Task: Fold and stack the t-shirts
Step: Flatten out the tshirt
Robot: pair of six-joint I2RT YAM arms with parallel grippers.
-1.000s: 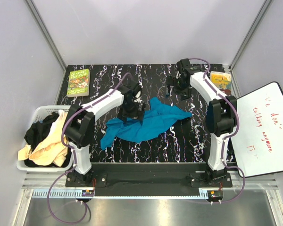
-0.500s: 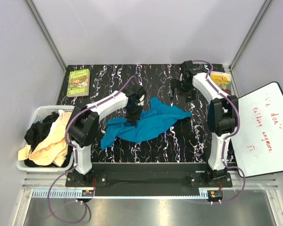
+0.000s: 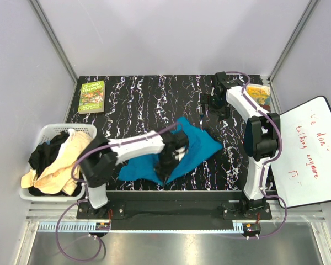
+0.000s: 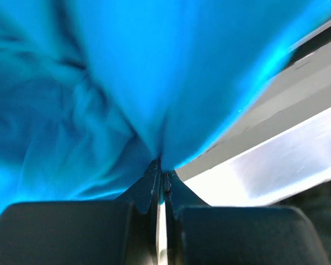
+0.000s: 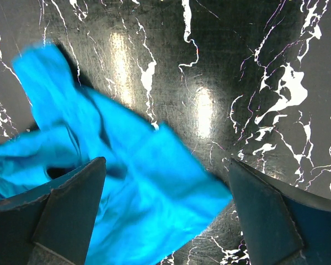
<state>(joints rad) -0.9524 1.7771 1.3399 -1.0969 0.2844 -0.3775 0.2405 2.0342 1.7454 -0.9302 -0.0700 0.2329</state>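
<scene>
A teal blue t-shirt (image 3: 197, 144) lies crumpled near the middle of the black marbled table. My left gripper (image 3: 169, 164) is down at the shirt's near edge, by the table front. In the left wrist view this gripper (image 4: 161, 171) is shut on a pinch of the teal fabric (image 4: 99, 83), which fills most of the frame. My right gripper (image 3: 212, 104) hovers at the far right of the table, beyond the shirt. Its fingers (image 5: 71, 204) stand wide apart, with a corner of the teal shirt (image 5: 143, 199) on the table below them. A black t-shirt (image 3: 44, 154) and a cream-beige t-shirt (image 3: 60, 172) are heaped in the basket.
A white slatted basket (image 3: 51, 129) sits off the table's left edge. A green book (image 3: 91, 96) lies at the far left corner and a yellow book (image 3: 258, 93) at the far right. A whiteboard (image 3: 309, 149) with red writing leans on the right.
My left gripper closed on the teal shirt and pulled it from mid-table toward the near edge and to the right, bunching the cloth. The right gripper shifted slightly right and stayed open.
</scene>
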